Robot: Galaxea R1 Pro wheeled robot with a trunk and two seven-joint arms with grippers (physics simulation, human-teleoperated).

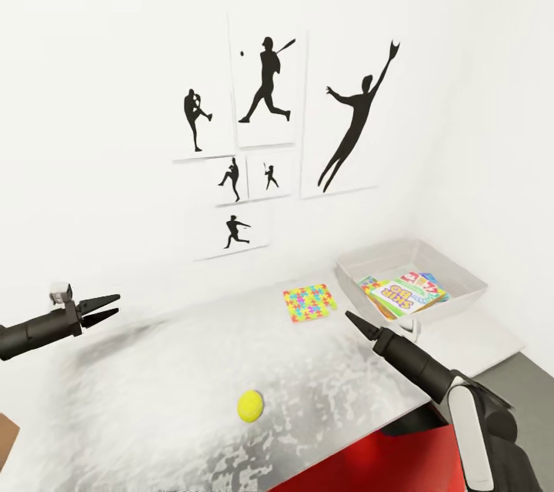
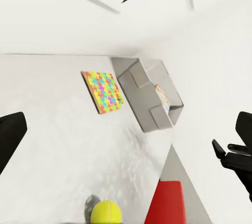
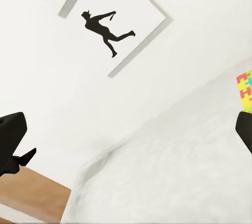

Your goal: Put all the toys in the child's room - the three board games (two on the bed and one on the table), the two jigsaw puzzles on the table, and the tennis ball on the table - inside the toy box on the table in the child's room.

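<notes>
A small yellow-green tennis ball point(image 1: 250, 406) sits near the front edge of the glossy table point(image 1: 154, 392); one jigsaw puzzle point(image 1: 309, 302) of bright interlocking pieces lies at the back edge, just beside the grey toy box point(image 1: 462, 280) at the right end, holding board games point(image 1: 404, 293) including "SKIP-BO". The left gripper point(image 1: 108, 306) hovers wide open and empty. The right gripper point(image 1: 355, 321) points over the tabletop, open and empty.

Long glossy white-grey table point(image 1: 192, 369) set against a white wall. On its top: a jigsaw puzzle point(image 1: 309, 302) lying flat toward the back, a light grey toy box point(image 1: 462, 276) just beside it at the far right end, and a tennis ball point(image 1: 250, 406) alone near the front edge, well apart from both. Inside the toy box, flat board games point(image 1: 406, 295) stacked at a slant, the top one lettered "SKIP-BO".
</notes>
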